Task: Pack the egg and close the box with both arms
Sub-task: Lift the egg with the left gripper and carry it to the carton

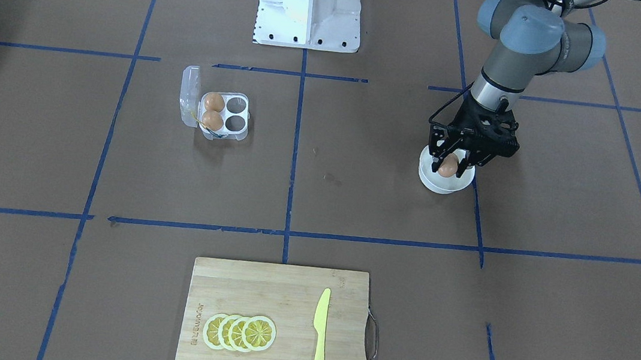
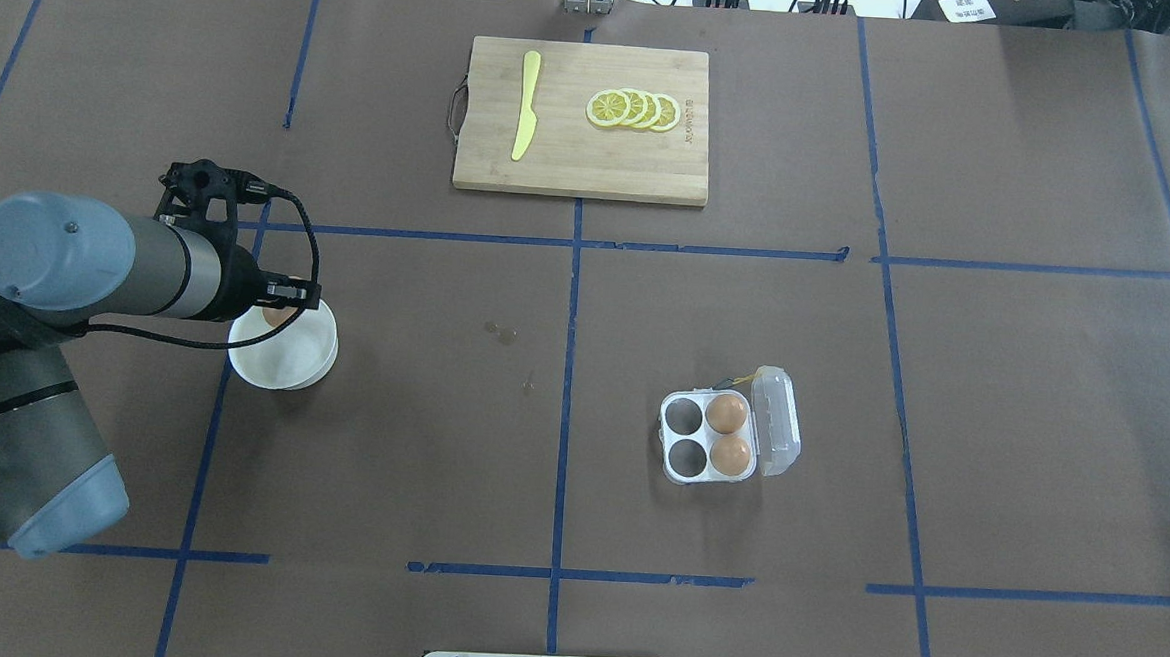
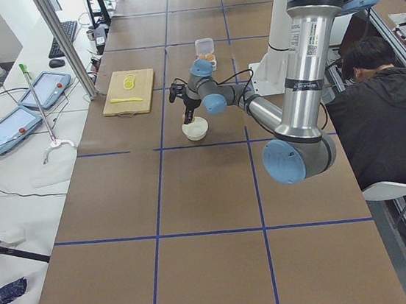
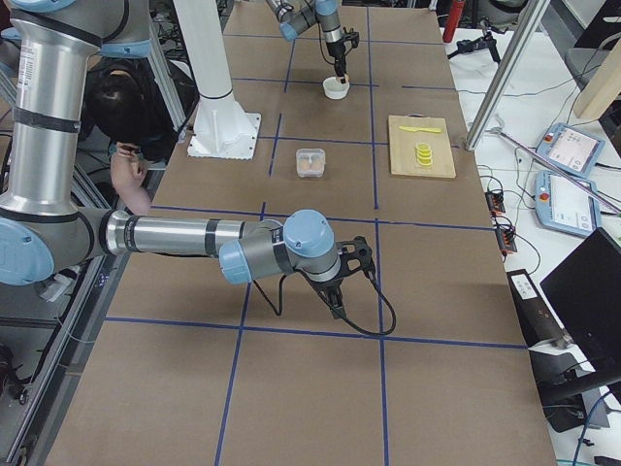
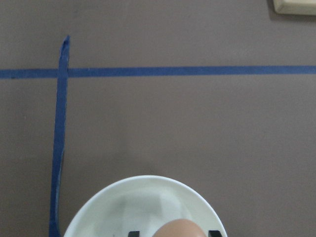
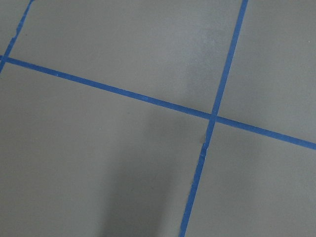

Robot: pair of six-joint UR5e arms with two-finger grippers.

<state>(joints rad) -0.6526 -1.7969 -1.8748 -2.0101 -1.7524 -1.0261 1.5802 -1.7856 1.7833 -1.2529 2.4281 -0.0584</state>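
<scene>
— Where are we?
— Our left arm (image 2: 67, 271) is stretched out to its own side. The right gripper (image 4: 339, 309) hangs over the table (image 4: 291, 388); open or closed, we cannot tell.
— The box (image 2: 701, 437)?
— Open, well off to the right of the left gripper (image 1: 448, 171), with its two empty cups (image 2: 683, 414) on the side facing it.
— And the egg (image 5: 178, 229)?
— At the bowl (image 1: 430, 180), clamped between the left gripper's fingers.

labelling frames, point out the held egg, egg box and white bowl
held egg (image 1: 448, 169), front-facing view, its exposed lower side
egg box (image 2: 778, 424), overhead view, its open lid
white bowl (image 2: 291, 356), overhead view, bare inside
</scene>
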